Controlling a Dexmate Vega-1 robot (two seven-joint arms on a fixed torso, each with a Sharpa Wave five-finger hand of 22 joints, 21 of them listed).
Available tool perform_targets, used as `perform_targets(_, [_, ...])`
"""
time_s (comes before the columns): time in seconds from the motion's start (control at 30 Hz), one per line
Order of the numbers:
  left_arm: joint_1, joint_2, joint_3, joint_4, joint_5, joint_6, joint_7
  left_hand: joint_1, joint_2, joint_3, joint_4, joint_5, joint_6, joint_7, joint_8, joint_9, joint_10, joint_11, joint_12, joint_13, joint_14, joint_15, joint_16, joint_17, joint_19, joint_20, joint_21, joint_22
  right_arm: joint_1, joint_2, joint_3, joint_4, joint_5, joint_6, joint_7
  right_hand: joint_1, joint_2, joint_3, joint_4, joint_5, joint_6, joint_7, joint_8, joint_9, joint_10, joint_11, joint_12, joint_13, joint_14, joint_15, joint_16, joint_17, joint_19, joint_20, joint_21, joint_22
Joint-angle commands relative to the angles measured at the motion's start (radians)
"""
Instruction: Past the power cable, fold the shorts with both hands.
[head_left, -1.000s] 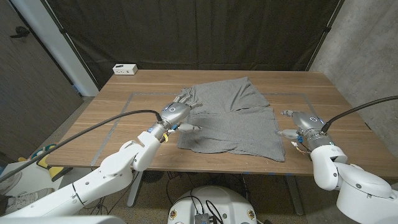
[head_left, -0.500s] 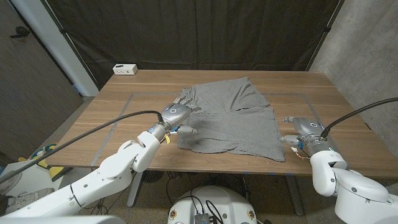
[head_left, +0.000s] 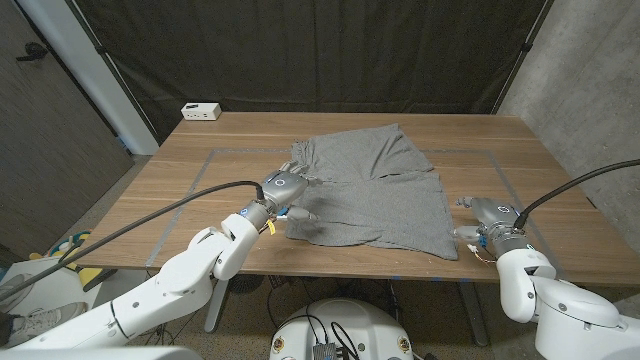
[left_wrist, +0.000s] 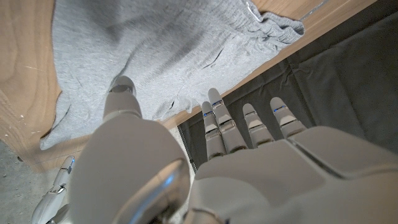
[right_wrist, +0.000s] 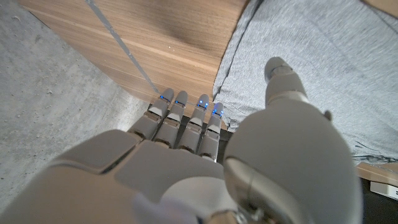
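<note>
Grey shorts (head_left: 372, 190) lie spread on the wooden table (head_left: 200, 170), near its middle and reaching close to the near edge, with the waistband bunched at the far left corner and a fold line running across the cloth. The left hand (head_left: 283, 188) hangs over the left edge of the shorts, its fingers extended toward the far side and its thumb pointing inward over the fabric; in the left wrist view the same hand (left_wrist: 186, 168) shows fingers straight and apart, thumb over the grey cloth (left_wrist: 168, 56), with nothing grasped, so it is released. Whether it touches the cloth cannot be told. The right hand (head_left: 487, 218) sits at the right side of the table, just beside the near right corner of the shorts, over bare wood. In the right wrist view this hand (right_wrist: 211, 162) has its fingers straight and side by side over the wood, and its thumb reaches over the edge of the shorts (right_wrist: 311, 56); it holds nothing and is likewise released. Tape lines (head_left: 210, 158) mark a rectangle on the tabletop around the shorts. A small white box (head_left: 201, 111) stands at the far left corner of the table, well apart from the cloth. A dark curtain (head_left: 320, 50) hangs behind the table.
</note>
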Motion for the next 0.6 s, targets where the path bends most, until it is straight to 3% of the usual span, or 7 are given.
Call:
perform_targets(0.03, [0.013,0.010,0.000,-0.018,0.029,0.012,-0.055,0.015,0.000,-0.012,0.004,0.004,0.010,0.002,0.003,0.003,-0.006,0.000,-0.003,0.003,0.002,0.003,-0.004,0.002,-0.008,0.003,0.000,0.005,0.029,-0.003,-0.050,-0.014,0.041,-0.045,-0.028,0.014,0.000,-0.004,0.002,0.005,0.012,-0.006,0.005,0.004,0.003,-0.005,0.009,0.005,0.010,-0.177,0.011,0.003,-0.002,0.001,-0.003,0.003])
perform_targets(0.13, [0.017,0.012,0.001,-0.019,0.034,0.009,-0.059,0.017,0.001,-0.019,0.005,0.005,0.023,0.002,0.006,0.003,-0.001,-0.006,-0.003,0.004,0.005,0.000,-0.004,0.002,-0.004,0.002,0.002,0.006,0.055,-0.006,-0.088,-0.019,0.039,-0.066,-0.029,0.019,0.003,-0.004,0.003,0.006,0.019,-0.008,0.007,0.005,0.005,-0.005,0.009,0.006,0.012,-0.178,0.012,0.005,-0.001,0.000,-0.003,0.003])
perform_targets(0.4, [0.028,0.022,0.011,-0.038,0.085,0.019,-0.103,0.034,0.008,-0.042,0.004,0.012,0.060,-0.039,0.014,0.006,-0.035,0.007,-0.022,0.007,-0.001,0.004,-0.009,0.002,-0.002,0.003,0.003,0.010,0.043,-0.010,-0.085,-0.024,0.077,-0.074,-0.052,0.036,0.018,-0.003,0.004,0.012,0.048,-0.012,0.015,0.005,0.020,-0.006,0.013,0.010,0.024,-0.178,0.018,0.011,0.000,-0.001,-0.002,0.003])
perform_targets(0.6, [0.038,0.030,0.012,-0.048,0.119,0.016,-0.129,0.041,0.009,-0.051,0.004,0.014,0.071,-0.044,0.015,0.007,-0.038,0.006,-0.027,0.008,-0.003,0.003,-0.011,0.002,0.002,0.002,0.005,0.011,0.048,-0.015,-0.099,-0.029,0.095,-0.085,-0.065,0.041,0.019,-0.005,0.004,0.013,0.056,-0.014,0.016,0.005,0.018,-0.005,0.012,0.012,0.025,-0.177,0.018,0.013,-0.001,-0.002,-0.002,0.003])
